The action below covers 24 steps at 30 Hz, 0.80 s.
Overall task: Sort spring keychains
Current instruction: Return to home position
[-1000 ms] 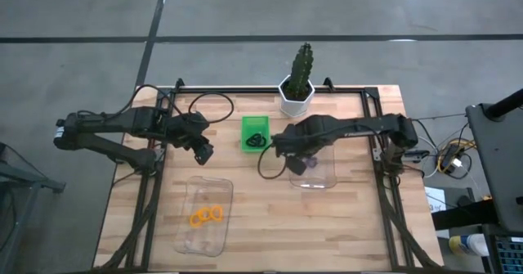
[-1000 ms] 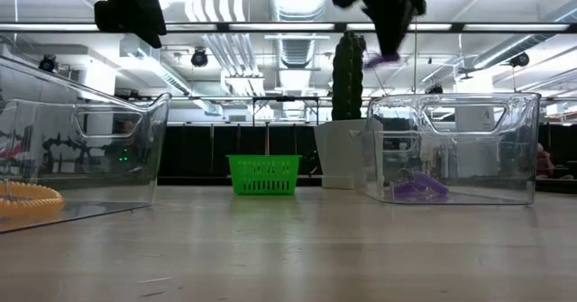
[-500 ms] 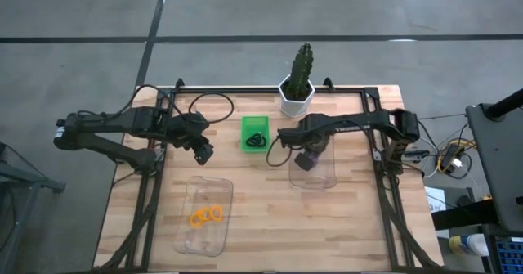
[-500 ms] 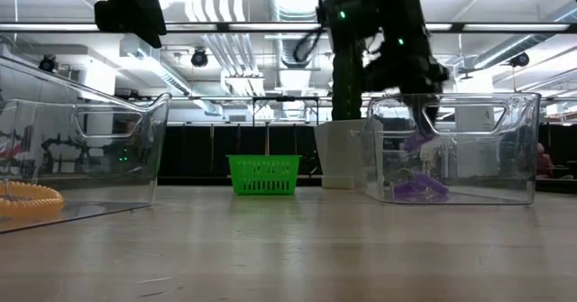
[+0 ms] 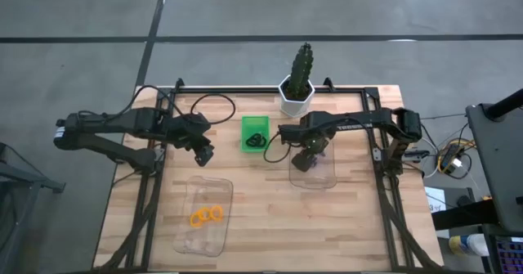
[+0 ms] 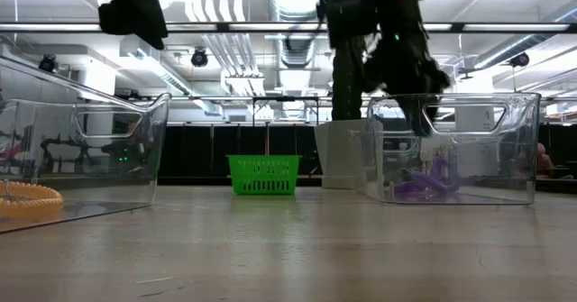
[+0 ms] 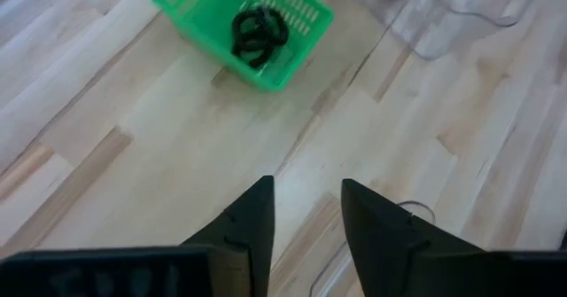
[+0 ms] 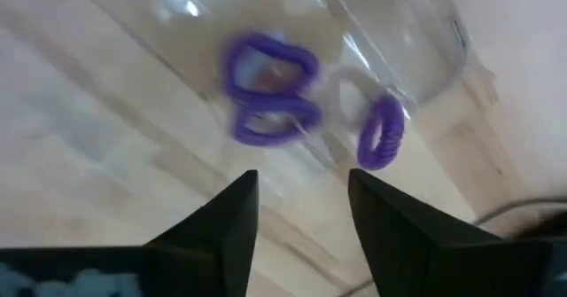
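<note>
My right gripper [image 5: 306, 161] [image 8: 301, 191] stands open just inside the top of the right clear box [image 5: 314, 169], with nothing between its fingers. Three purple spring keychains lie in that box: two together [image 8: 266, 89] and one apart [image 8: 383, 133]; in the low view they show on the box floor [image 6: 424, 187]. My left gripper [image 5: 203, 153] [image 7: 306, 208] hangs open and empty above bare wood, left of the green tray [image 5: 255, 133]. Black keychains [image 7: 257, 31] lie in the tray. Orange keychains [image 5: 206, 216] lie in the left clear box [image 5: 204, 217].
A white pot with a cactus [image 5: 297, 94] stands at the table's far edge, behind the tray and the right box. Black frame rails run along the table's left and right sides. Bare wood lies between the two clear boxes.
My right gripper has gone down from high above the right clear box into its top and has opened. The purple keychain it carried has dropped onto the box floor beside the other two.
</note>
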Tool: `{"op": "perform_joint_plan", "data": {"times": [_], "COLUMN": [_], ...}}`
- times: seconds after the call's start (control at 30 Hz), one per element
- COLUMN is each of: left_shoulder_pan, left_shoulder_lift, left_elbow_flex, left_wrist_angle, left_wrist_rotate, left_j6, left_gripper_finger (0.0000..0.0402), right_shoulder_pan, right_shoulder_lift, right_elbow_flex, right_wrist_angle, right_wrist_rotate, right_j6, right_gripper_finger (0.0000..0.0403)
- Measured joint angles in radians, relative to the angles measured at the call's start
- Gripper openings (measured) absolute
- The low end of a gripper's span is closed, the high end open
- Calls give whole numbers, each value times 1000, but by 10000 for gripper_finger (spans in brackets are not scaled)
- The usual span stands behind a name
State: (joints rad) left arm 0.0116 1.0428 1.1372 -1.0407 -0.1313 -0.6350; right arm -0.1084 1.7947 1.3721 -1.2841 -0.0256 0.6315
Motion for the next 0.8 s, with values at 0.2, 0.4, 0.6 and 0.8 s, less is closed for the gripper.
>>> {"op": "perform_joint_plan", "data": {"times": [0.2,0.4,0.6,0.8], "left_shoulder_pan": [0,2,5,13], "left_shoulder_lift": [0,-6,-53,-192], "left_elbow_flex": [-53,-108,-157,-225], "left_wrist_angle": [127,368,692,868], "left_wrist_rotate": [20,112,299,296], "left_j6": [97,212,240,203], "left_gripper_finger": [39,6,1,2], "right_shoulder_pan": [55,100,123,125], "right_shoulder_lift": [-75,-212,-381,-568], "right_elbow_flex": [47,38,-22,-114], "right_wrist_angle": [133,405,791,995], "right_wrist_rotate": [-27,-32,9,115], "right_j6": [-5,-152,-217,-223], "right_gripper_finger": [45,10,8,8]}}
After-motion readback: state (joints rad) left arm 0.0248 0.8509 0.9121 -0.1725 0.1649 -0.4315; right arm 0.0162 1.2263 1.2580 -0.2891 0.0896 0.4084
